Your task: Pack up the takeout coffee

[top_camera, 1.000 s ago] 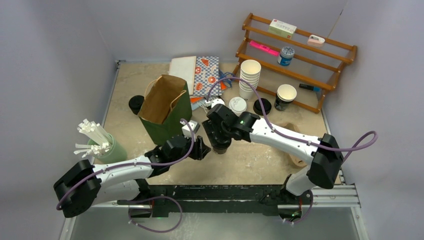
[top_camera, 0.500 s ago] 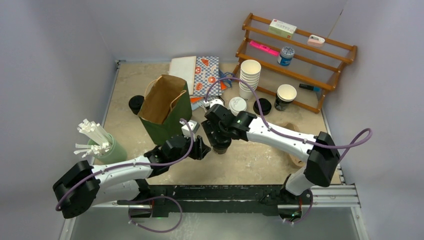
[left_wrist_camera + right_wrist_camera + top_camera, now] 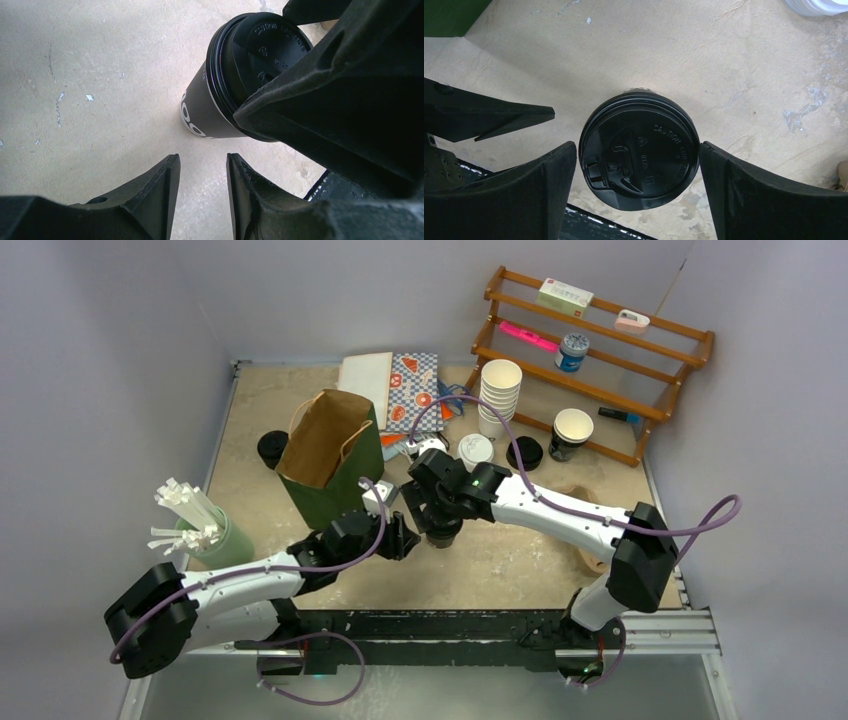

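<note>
The takeout coffee [image 3: 441, 531] is a dark cup with a black lid [image 3: 639, 150], standing upright on the sandy tabletop just right of the bag. My right gripper [image 3: 638, 151] hangs straight over it, open. Its fingers flank the lid rim, with a thin gap at the left finger [image 3: 559, 175]. In the left wrist view the cup [image 3: 210, 112] stands just ahead, partly covered by the right gripper's dark body. My left gripper [image 3: 202, 167] hangs above the table short of the cup, open, with nothing between its fingers. The green paper bag [image 3: 330, 445] stands open to the left.
A green holder of white sticks [image 3: 200, 525] stands at the left. Behind are a stack of white cups [image 3: 499, 390], a white lid [image 3: 476, 449], black lids [image 3: 524, 452] and a wooden rack [image 3: 640, 405]. Another black lid [image 3: 272, 447] lies beside the bag.
The right gripper's jaws have spread a little wider around the cup's lid. The left arm and the cup have stayed put.
</note>
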Controlling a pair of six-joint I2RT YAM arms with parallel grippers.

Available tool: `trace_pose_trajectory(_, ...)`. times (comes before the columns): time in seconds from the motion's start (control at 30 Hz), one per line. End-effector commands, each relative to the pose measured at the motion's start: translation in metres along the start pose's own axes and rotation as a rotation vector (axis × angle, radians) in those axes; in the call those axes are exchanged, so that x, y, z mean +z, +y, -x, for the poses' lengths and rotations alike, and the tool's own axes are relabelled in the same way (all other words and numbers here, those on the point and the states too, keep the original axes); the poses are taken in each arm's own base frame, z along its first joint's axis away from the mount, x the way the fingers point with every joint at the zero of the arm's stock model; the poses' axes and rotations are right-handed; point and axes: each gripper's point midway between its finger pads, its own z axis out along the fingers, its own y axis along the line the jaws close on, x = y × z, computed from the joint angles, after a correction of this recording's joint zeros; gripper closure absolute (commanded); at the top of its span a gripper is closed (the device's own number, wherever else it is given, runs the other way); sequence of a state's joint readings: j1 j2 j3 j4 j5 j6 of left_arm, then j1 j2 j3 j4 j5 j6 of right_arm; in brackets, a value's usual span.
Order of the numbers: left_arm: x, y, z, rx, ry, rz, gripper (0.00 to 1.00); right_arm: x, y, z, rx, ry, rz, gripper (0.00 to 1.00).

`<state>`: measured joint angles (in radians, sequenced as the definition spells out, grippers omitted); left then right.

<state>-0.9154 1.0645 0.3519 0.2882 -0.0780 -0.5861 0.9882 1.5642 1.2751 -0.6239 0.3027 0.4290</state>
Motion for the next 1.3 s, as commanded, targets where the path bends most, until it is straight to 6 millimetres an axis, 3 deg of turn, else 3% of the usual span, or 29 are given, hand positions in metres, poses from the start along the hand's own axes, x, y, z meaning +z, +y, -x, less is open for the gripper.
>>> trace_pose_trajectory(0.0,-0.002,-0.012,0.025,0.0,-0.063,-0.035,0.58,-0.008,-0.001,0.011,0.022,-0.045,-0.01,0.05)
trace_pose_trajectory(0.33,-0.007,-0.013,0.028,-0.002,-0.063,-0.035,0.58,-0.032,0.0,0.031,0.043,-0.107,0.012,0.02)
trace_pose_trajectory(0.5,-0.013,-0.015,0.031,0.005,-0.06,-0.037,0.57,-0.043,0.002,0.03,0.072,-0.122,0.053,0.02)
trace_pose_trajectory(0.73,-0.026,-0.037,0.06,0.02,-0.067,-0.08,0.54,-0.049,-0.01,0.026,0.124,-0.131,0.007,0.25)
trace_pose_trajectory(0.8,-0.028,-0.041,0.067,0.021,-0.058,-0.076,0.53,-0.049,-0.013,0.023,0.14,-0.124,0.0,0.27)
trace_pose_trajectory(0.93,-0.031,-0.046,0.073,0.071,-0.019,-0.072,0.39,-0.046,-0.019,0.017,0.177,-0.099,-0.012,0.22)
trace_pose_trajectory(1.07,-0.029,-0.044,0.084,0.181,-0.013,-0.044,0.2,-0.052,-0.028,0.02,0.244,-0.116,-0.022,0.24)
trace_pose_trajectory(1.27,-0.021,-0.049,0.104,0.3,0.006,-0.026,0.13,-0.063,-0.067,0.021,0.393,-0.148,-0.007,0.28)
